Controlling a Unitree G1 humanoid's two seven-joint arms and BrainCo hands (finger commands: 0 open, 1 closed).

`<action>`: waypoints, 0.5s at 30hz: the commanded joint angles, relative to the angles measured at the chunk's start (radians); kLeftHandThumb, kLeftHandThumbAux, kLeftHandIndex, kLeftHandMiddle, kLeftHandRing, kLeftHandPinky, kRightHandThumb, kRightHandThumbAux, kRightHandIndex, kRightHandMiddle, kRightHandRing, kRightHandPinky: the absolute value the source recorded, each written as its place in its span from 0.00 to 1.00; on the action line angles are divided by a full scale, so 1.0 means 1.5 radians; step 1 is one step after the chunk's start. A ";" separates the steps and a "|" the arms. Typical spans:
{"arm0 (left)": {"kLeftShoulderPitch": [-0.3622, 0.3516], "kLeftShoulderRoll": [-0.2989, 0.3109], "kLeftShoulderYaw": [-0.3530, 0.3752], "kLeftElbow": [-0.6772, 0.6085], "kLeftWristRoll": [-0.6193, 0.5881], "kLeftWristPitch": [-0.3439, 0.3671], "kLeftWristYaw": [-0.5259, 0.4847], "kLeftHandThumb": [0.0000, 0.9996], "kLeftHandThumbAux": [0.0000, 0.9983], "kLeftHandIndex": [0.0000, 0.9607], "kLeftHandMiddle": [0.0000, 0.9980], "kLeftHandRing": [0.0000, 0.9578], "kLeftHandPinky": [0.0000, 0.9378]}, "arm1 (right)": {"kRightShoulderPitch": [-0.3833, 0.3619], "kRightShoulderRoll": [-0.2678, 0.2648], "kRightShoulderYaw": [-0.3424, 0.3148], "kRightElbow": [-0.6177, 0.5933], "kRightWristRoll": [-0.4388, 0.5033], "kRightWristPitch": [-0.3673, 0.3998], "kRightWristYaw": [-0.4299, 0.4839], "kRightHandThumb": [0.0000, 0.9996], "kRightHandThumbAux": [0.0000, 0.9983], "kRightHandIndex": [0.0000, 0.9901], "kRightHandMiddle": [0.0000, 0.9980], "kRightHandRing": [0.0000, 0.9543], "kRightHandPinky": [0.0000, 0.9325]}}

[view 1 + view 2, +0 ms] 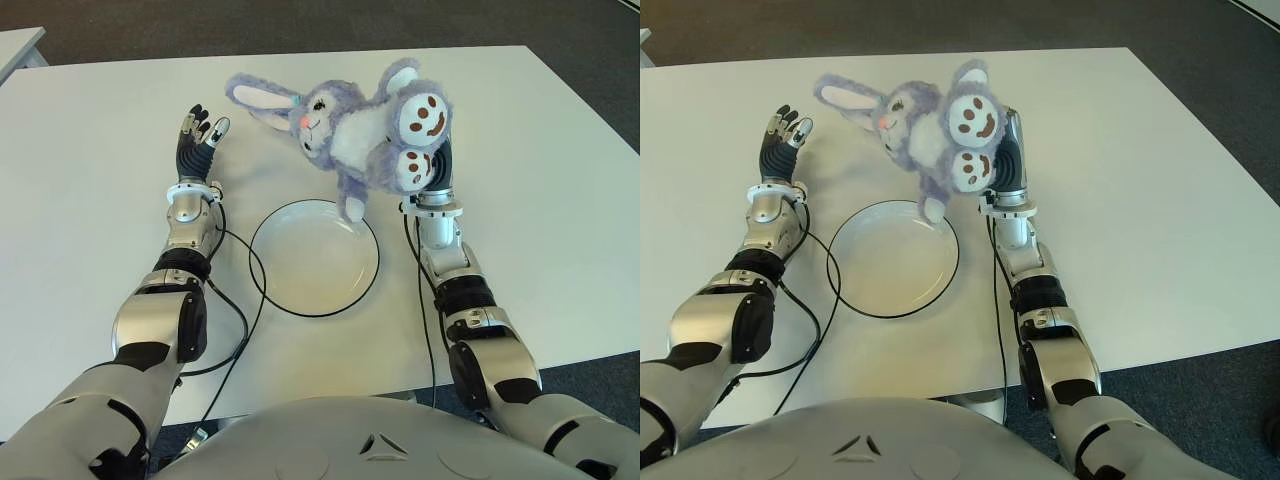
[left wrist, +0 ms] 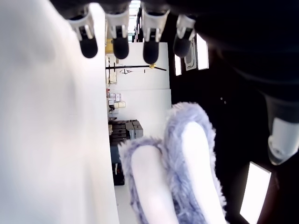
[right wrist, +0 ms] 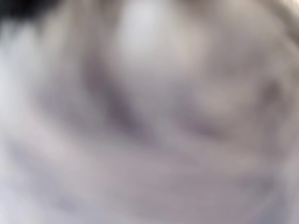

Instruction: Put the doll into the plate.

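Observation:
A purple and white bunny doll (image 1: 350, 125) hangs in the air over the far rim of the round white plate (image 1: 314, 257), head to the left, feet toward me. My right hand (image 1: 436, 165) is shut on the doll's rear, mostly hidden behind its feet. One paw of the doll (image 1: 932, 207) dangles just over the plate's far edge. The right wrist view is filled with blurred fur (image 3: 149, 112). My left hand (image 1: 199, 135) shows left of the plate, fingers (image 2: 120, 44) spread and holding nothing; the doll's ears (image 2: 187, 158) show beyond it.
The white table (image 1: 540, 190) carries the plate near its front middle. Black cables (image 1: 235, 300) loop from my left arm along the plate's left side. Dark floor lies past the table's far and right edges.

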 commanded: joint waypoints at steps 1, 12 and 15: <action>0.048 -0.022 -0.005 0.045 0.007 0.034 -0.003 0.00 0.51 0.01 0.08 0.05 0.00 | -0.015 0.000 0.002 -0.028 -0.029 0.004 -0.034 0.71 0.71 0.44 0.84 0.90 0.92; 0.044 -0.023 -0.004 0.050 0.007 0.032 -0.001 0.00 0.51 0.01 0.10 0.06 0.00 | -0.022 -0.001 0.007 -0.061 -0.041 0.032 -0.048 0.71 0.71 0.44 0.85 0.90 0.92; 0.042 -0.022 -0.005 0.052 0.009 0.031 0.001 0.00 0.51 0.02 0.10 0.06 0.00 | -0.028 -0.002 0.010 -0.066 -0.019 0.039 -0.029 0.71 0.71 0.44 0.84 0.90 0.92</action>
